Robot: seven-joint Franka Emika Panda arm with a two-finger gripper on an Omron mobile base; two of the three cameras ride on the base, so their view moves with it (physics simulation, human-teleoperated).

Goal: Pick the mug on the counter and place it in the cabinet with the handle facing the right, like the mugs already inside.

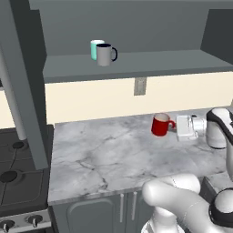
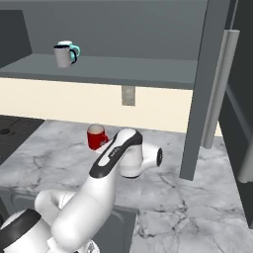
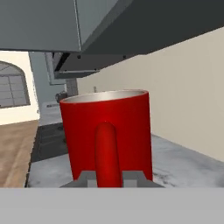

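Glossy white arm (image 2: 89, 197), dark joints, rounded links.

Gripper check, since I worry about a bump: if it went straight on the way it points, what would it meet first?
The red mug's handle. It stands right between the fingertips of the gripper, with the mug directly behind.

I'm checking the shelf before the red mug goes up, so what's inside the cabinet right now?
On the cabinet shelf stand a grey mug with a dark handle and a teal mug right behind it, mostly covered by the grey one.
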